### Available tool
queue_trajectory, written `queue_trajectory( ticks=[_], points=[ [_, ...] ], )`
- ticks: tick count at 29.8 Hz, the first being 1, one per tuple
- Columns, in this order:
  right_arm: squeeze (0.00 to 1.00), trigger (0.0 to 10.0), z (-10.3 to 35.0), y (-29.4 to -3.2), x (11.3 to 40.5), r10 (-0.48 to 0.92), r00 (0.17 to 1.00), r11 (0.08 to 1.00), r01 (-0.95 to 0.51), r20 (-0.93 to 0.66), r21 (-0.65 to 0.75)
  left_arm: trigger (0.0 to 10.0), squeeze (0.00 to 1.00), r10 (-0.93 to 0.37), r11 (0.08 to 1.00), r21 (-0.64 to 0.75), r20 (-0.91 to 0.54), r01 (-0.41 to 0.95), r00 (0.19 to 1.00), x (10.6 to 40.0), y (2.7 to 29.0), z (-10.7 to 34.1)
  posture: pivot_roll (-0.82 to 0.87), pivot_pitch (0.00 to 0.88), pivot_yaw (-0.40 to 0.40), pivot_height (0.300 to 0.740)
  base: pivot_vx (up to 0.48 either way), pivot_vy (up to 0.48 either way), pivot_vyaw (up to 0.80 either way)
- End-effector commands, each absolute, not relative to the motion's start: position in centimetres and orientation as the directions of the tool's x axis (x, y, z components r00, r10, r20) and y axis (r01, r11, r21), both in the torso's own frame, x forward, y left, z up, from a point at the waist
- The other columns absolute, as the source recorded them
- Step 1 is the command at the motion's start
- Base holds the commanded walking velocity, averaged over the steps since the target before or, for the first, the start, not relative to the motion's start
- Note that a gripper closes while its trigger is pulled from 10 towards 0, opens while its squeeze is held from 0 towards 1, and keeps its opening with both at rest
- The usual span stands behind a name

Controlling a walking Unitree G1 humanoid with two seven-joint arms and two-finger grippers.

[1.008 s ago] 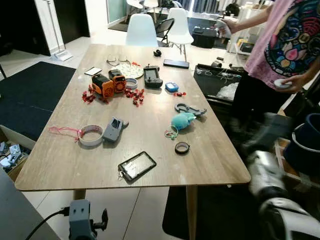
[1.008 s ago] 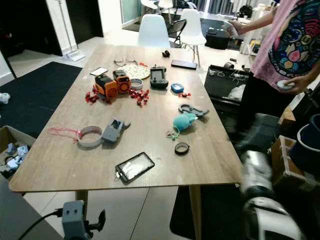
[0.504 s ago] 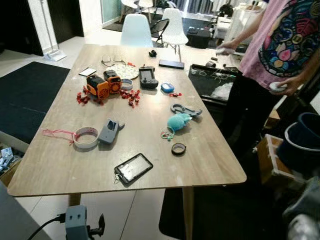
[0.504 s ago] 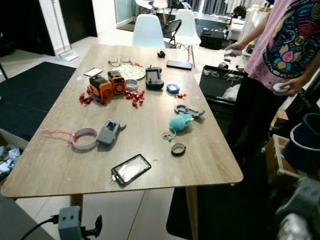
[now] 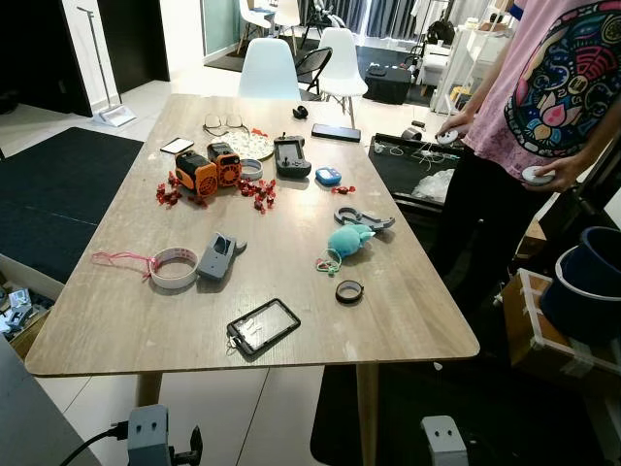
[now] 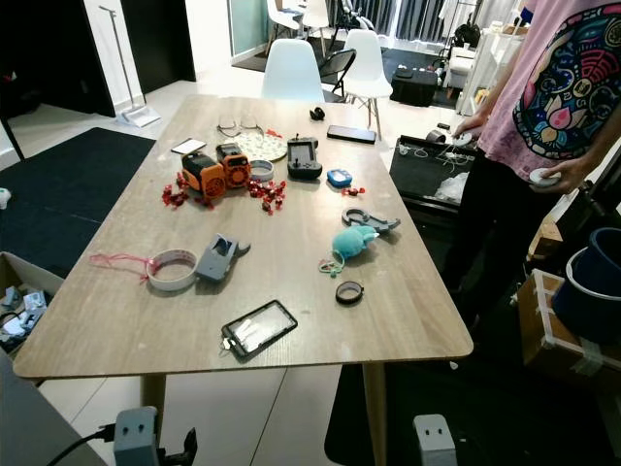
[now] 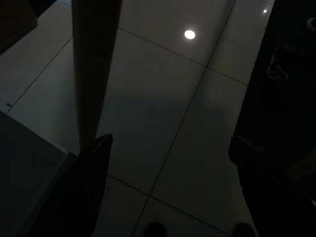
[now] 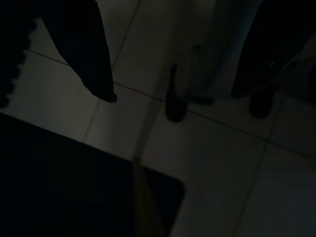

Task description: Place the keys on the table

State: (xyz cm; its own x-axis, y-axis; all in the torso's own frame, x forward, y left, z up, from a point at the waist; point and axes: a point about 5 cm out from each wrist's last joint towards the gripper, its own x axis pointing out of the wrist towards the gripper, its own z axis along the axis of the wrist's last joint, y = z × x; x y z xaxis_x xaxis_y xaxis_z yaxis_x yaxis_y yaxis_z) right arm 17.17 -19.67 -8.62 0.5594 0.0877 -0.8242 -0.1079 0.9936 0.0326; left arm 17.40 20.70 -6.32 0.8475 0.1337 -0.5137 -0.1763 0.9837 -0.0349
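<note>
One teal plush key ring with keys (image 5: 346, 242) is seen lying on the light wooden tabletop (image 5: 116, 320), beside one black ring (image 5: 348, 290) and one black phone (image 5: 263, 325). Both grippers, left gripper (image 7: 168, 163) and right gripper (image 8: 173, 94), are hung over the tiled floor (image 7: 163, 89), each with two fingers spread.

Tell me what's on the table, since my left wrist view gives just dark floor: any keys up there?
Observer: A teal plush keychain lies on the table, beside a grey carabiner.
Operator: Does the right gripper hold anything?
Observer: No. The right gripper hangs open over floor tiles, with nothing between its fingers.
Operator: Anyone nearby?
Observer: A person stands at the table's right side.
</note>
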Motion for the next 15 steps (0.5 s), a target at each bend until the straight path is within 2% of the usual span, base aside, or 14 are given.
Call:
queue_trajectory(
  ticks=[1,5,10,15],
  points=[
    [0.0,10.0,-8.6,-19.6,17.2,0.088,0.56,0.99,-0.142,-0.824,0.009,10.0,0.0,0.119,0.986,-0.037,-0.537,-0.164,0.835,17.1,20.3,-6.7,0.09,0.023,-0.087,0.74,0.0,0.0,0.0],
    [0.0,10.0,-8.6,-19.2,17.3,0.099,0.556,0.985,-0.175,-0.825,0.0,10.0,0.0,0.111,0.987,-0.038,-0.534,-0.155,0.838,17.3,20.2,-6.6,0.1,0.025,-0.069,0.74,0.0,0.0,0.0],
    [0.0,10.0,-8.9,-19.1,16.7,0.063,0.562,0.995,-0.098,-0.825,0.01,10.0,0.0,0.077,0.995,-0.018,-0.534,-0.102,0.842,17.7,20.9,-6.3,0.1,0.03,-0.018,0.74,0.0,0.0,0.0],
    [0.0,10.0,-9.1,-19.0,16.3,0.053,0.56,0.997,-0.08,-0.827,0.009,10.0,0.0,0.062,0.997,-0.014,-0.538,-0.082,0.841,17.9,21.1,-6.2,0.1,0.033,-0.013,0.74,0.0,0.0,0.0]
  ],
)
